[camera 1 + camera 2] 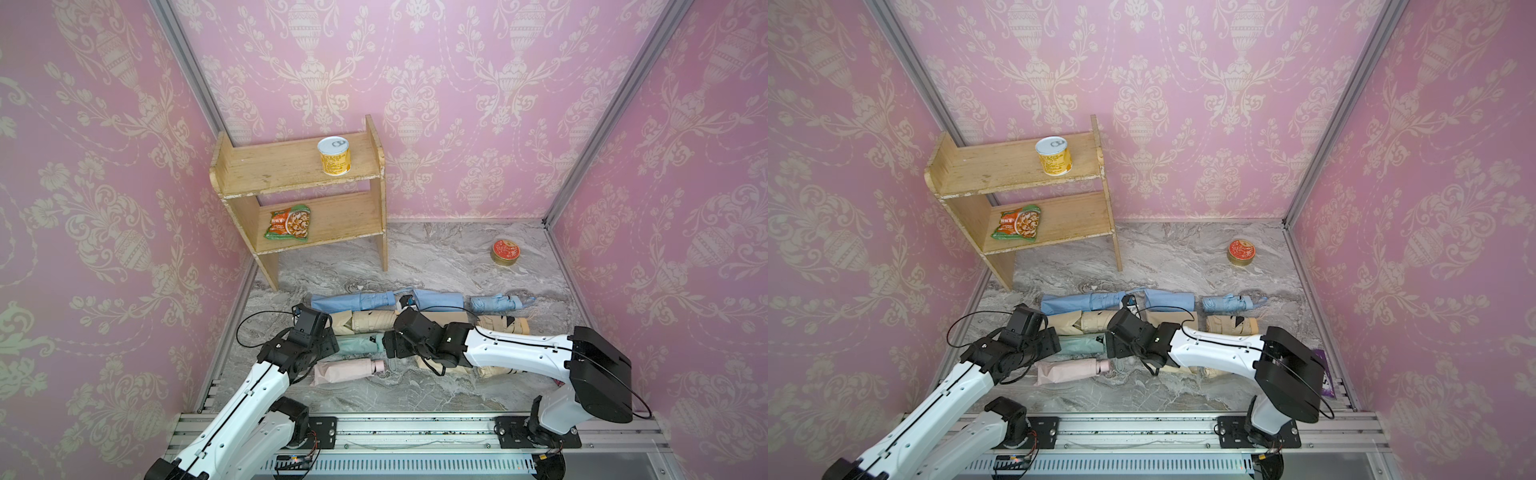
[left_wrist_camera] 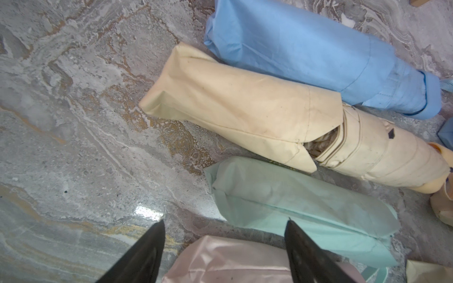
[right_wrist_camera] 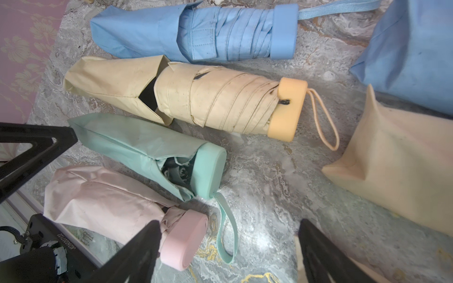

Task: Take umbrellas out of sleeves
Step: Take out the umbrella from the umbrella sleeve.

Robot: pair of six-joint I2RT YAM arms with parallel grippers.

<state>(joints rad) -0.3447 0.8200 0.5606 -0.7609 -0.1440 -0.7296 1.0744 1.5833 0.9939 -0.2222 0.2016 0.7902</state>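
Your left gripper (image 2: 225,221) has its jaws wide apart above the closed end of the pink sleeve (image 2: 228,259); you cannot tell whether the fingers touch the fabric. Your right gripper (image 3: 229,221) is spread too and clamps nothing. It hangs over the table (image 1: 436,257), just beside the pink handle (image 3: 183,240) and the mint strap (image 3: 228,230). Between your two arms four umbrellas lie side by side, handles toward the right arm. Farthest from you, the blue umbrella (image 3: 232,31) sticks about half out of the blue sleeve (image 3: 134,31). Next, the beige umbrella (image 3: 220,103) is about half out of the beige sleeve (image 3: 110,83). The mint sleeve (image 3: 137,144) covers its umbrella up to the mint handle (image 3: 210,169), and the pink one is covered nearly as far. In a top view, to the right of these, an empty blue sleeve (image 1: 438,300) lies beside a bare blue umbrella (image 1: 494,302). Just nearer you is a bare beige umbrella (image 1: 503,324). More beige fabric (image 1: 494,370) lies under your right arm, too hidden to sort out. At the far left stands a shelf (image 1: 299,195) with a can (image 1: 334,156) on top and a snack bag (image 1: 289,222) on the lower board. A red tin (image 1: 505,251) sits far right.
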